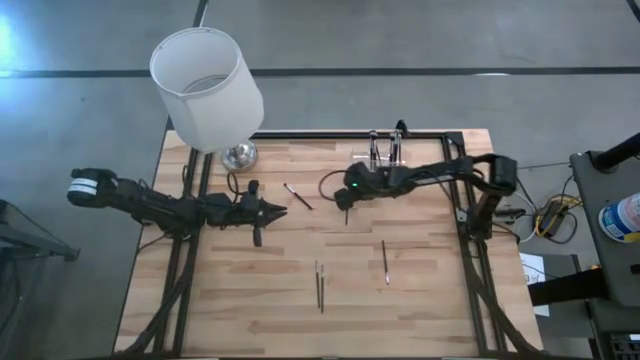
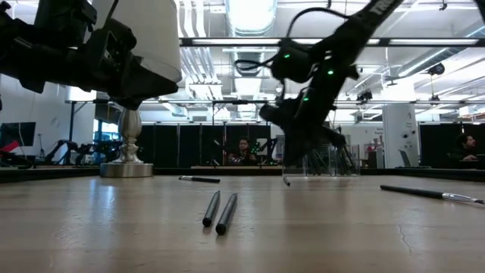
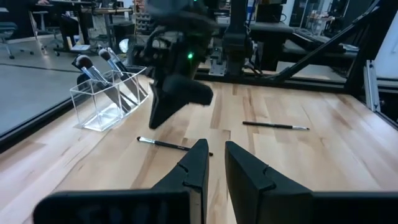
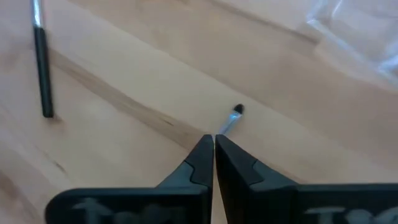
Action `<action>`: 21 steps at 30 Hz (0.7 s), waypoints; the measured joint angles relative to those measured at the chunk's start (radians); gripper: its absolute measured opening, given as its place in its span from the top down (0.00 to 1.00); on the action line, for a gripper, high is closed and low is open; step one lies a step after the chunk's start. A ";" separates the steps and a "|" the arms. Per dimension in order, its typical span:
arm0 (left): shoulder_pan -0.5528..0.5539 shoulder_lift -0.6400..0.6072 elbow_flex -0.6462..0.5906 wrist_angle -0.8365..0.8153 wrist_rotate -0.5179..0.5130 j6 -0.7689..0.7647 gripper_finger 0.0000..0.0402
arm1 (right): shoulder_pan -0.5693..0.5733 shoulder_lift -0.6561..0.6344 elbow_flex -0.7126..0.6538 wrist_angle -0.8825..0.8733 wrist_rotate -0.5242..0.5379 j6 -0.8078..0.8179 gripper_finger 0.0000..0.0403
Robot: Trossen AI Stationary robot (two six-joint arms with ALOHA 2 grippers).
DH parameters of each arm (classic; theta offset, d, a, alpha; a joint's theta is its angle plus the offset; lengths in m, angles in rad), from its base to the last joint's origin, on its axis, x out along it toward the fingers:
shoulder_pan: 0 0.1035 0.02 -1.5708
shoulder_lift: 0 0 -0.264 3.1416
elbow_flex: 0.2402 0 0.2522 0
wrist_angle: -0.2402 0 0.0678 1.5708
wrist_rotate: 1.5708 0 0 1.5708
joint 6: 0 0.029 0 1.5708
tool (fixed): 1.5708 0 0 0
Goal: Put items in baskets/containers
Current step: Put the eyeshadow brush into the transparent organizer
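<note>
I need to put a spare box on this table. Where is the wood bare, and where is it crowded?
Bare: the near strip of the table, left of the paired sticks. Crowded: the far edge, with lamp, clear holder, right tool above a brush, and left tool.

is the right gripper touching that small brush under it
Not touching: the right wrist view shows the right gripper shut above the small brush, whose tip pokes out past the fingertips.
</note>
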 joint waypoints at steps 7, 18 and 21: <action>0.000 0.000 0.000 -0.006 0.000 0.027 0.89 | 0.000 0.106 0.205 -0.268 0.058 0.016 0.83; 0.000 0.000 0.000 -0.012 0.000 0.026 0.89 | -0.031 0.136 0.147 -0.166 0.006 0.086 0.76; 0.000 0.000 0.000 -0.015 0.000 0.025 0.89 | -0.043 0.140 0.122 -0.091 -0.019 0.090 0.77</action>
